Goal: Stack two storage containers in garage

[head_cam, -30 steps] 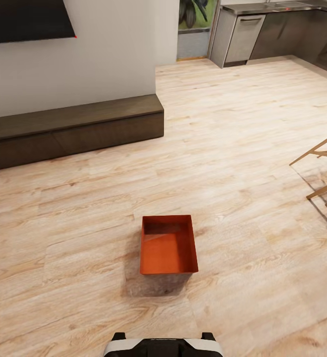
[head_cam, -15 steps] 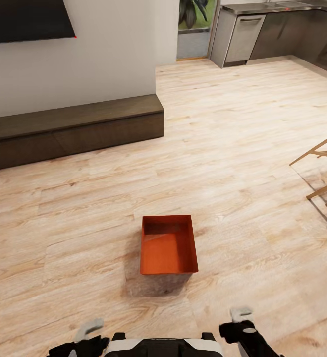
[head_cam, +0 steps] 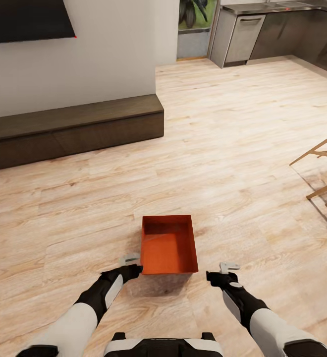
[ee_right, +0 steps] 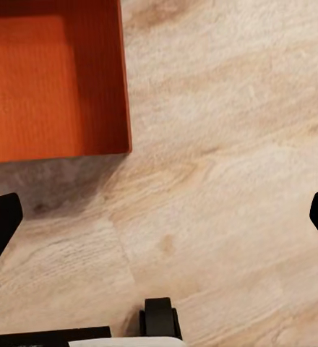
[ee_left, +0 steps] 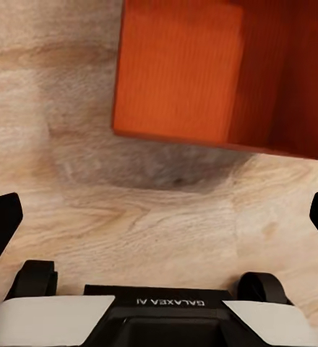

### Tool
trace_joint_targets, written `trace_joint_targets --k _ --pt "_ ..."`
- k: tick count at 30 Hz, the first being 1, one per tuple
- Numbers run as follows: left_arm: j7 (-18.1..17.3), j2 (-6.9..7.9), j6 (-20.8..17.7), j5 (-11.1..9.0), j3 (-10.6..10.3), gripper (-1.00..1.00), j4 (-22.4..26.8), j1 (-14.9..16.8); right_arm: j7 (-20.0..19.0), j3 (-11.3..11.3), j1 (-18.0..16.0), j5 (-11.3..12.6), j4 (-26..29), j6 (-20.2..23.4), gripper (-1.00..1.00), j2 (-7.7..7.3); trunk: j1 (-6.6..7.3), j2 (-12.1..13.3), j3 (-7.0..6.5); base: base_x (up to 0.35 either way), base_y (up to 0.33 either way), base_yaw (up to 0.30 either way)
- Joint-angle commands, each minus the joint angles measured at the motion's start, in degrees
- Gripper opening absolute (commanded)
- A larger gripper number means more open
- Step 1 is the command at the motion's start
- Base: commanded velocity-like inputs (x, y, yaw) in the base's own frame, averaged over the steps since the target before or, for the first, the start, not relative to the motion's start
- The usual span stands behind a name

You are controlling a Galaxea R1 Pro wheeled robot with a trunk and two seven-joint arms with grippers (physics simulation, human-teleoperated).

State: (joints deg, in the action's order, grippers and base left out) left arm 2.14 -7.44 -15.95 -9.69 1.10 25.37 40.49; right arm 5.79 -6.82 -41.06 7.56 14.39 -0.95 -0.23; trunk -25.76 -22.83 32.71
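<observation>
An orange-red ribbed open bin [head_cam: 168, 246] sits on the light plank floor [head_cam: 243, 163]. Left tool [head_cam: 130, 262] and right tool [head_cam: 226, 270] flank its near corners, both spread. It is probably the pickup step: next they must close inward on its walls.

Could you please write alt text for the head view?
An orange bin sits on a light wood floor, with the left gripper at its near left corner and the right gripper off to its right. A dark low cabinet lines the wall behind.

Storage container [head_cam: 168, 245] on plank floor [head_cam: 243, 163], left end effector [head_cam: 130, 264] beside it, right end effector [head_cam: 223, 272] apart
</observation>
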Motion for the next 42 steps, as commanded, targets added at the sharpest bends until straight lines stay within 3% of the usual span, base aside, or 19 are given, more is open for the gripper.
trace_joint_targets --k 1,4,5,7,8,17,20,21,27,42 --pt "0.23 -0.21 0.17 -0.28 0.09 1.00 -0.73 0.24 0.24 -0.50 -0.15 0.57 -0.43 -0.54 1.00 0.07 -0.03 -0.09 0.07 0.000 0.000 0.000" --pt "0.23 -0.58 2.12 0.87 0.00 1.00 -3.06 0.54 -0.01 -0.65 -0.29 0.02 -0.72 -1.17 1.00 0.57 -0.03 -0.09 0.07 0.000 0.000 0.000" --pt "0.51 -0.72 4.80 3.65 0.01 1.00 -4.16 0.61 0.12 -0.68 -0.33 -0.30 -0.40 -2.03 1.00 1.14 -0.03 -0.09 0.07 0.000 0.000 0.000" --pt "2.43 -0.81 5.52 5.56 0.08 1.00 -4.17 0.63 0.21 -0.71 -0.34 -0.35 -0.35 -2.30 1.00 1.27 -0.03 -0.09 0.07 0.000 0.000 0.000" --pt "5.77 -0.85 5.95 6.57 0.12 1.00 -3.86 0.64 0.26 -0.73 -0.34 -0.29 -0.34 -2.56 1.00 1.35 -0.03 -0.09 0.07 0.000 0.000 0.000" --pt "7.09 -0.90 6.22 6.79 0.26 1.00 -3.38 0.64 0.27 -0.73 -0.34 -0.21 -0.32 -2.29 1.00 1.35 -0.03 -0.09 0.07 0.000 0.000 0.000" --pt "7.58 -1.44 6.36 6.61 0.46 1.00 -3.22 0.64 0.27 -0.77 -0.34 -0.56 -0.33 -2.14 1.00 1.34 -0.03 -0.09 0.07 0.000 0.000 0.000" --pt "7.71 -2.56 6.39 6.47 0.48 1.00 -3.06 0.64 0.35 -1.06 -0.34 -0.63 -0.14 -2.78 1.00 1.49 -0.03 -0.09 0.07 0.000 0.000 0.000" --pt "7.86 -2.54 8.56 6.37 0.73 1.00 -2.48 0.64 0.28 -1.01 -0.34 -0.62 0.96 -2.83 1.00 1.46 -0.03 -0.09 0.07 0.030 -0.018 0.000" --pt "7.96 -2.31 8.83 6.16 0.94 1.00 -2.22 0.64 1.68 -0.98 -0.34 -0.61 1.07 -1.91 1.00 1.98 -0.03 -0.09 0.07 0.047 -0.034 0.046"
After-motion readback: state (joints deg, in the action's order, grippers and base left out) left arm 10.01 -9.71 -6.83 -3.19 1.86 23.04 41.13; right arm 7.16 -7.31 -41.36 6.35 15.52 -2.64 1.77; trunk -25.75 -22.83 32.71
